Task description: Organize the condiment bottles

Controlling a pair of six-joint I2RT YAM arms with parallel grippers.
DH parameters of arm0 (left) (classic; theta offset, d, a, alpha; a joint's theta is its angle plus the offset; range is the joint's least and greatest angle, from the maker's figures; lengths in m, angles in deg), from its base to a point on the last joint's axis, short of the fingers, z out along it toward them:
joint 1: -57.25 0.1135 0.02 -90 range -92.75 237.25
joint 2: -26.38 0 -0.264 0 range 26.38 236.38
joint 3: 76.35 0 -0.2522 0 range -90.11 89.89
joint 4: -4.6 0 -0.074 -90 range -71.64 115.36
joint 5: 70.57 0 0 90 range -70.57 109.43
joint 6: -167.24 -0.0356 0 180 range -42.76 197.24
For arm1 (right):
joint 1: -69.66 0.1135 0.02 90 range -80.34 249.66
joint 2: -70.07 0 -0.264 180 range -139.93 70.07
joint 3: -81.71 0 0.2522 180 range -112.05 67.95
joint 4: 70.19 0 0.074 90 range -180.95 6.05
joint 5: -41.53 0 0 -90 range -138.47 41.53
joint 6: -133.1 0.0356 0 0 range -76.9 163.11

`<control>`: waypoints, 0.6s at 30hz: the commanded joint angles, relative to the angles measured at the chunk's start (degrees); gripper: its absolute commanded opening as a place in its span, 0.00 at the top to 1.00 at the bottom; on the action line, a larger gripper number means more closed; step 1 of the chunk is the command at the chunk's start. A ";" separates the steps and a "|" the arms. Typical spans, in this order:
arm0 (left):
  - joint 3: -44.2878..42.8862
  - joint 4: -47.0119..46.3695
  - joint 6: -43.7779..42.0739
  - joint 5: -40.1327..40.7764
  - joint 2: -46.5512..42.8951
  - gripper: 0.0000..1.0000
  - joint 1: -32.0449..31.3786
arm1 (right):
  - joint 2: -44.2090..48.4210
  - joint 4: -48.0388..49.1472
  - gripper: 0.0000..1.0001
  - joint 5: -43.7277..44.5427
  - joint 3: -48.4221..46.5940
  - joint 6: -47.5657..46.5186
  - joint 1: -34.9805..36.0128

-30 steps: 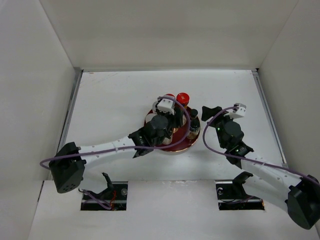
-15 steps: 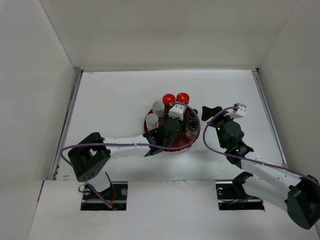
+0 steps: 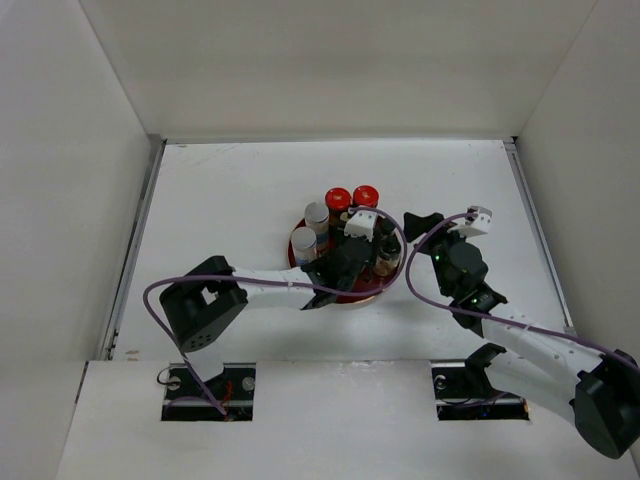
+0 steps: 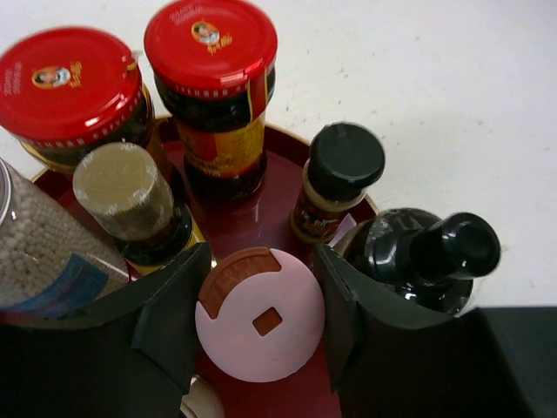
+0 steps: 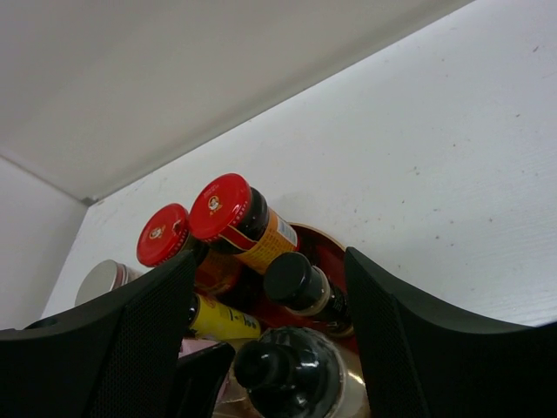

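Left gripper (image 4: 261, 272) clenched on pink-capped jar (image 4: 261, 318) in dark red tray (image 4: 252, 218); right gripper (image 5: 265, 261) released, empty. Risk: jaws may topple the adjacent black-capped bottle (image 4: 444, 248).

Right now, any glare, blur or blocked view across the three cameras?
Top external: even soft light, no glare; left arm hides part of the dark red tray. Left wrist: sharp on the pink-capped jar between the jaws; highlights on the tray and the glossy black bottle. Right wrist: tilted, its dark jaws fill the lower corners.

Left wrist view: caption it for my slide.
Left gripper closed on the pink-capped jar standing in the crowded red tray.
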 commanded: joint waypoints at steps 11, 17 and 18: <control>-1.57 1.71 2.45 1.33 -1.80 0.51 -0.90 | -0.40 2.52 0.26 -0.06 -0.53 0.29 -0.30; -1.39 1.19 3.86 0.72 -0.74 0.23 -0.81 | -0.23 2.35 0.21 -0.14 -0.53 0.56 -0.30; -1.39 1.01 3.77 0.63 -1.00 0.21 -0.81 | -0.23 2.17 0.20 -0.32 -0.53 0.56 -0.30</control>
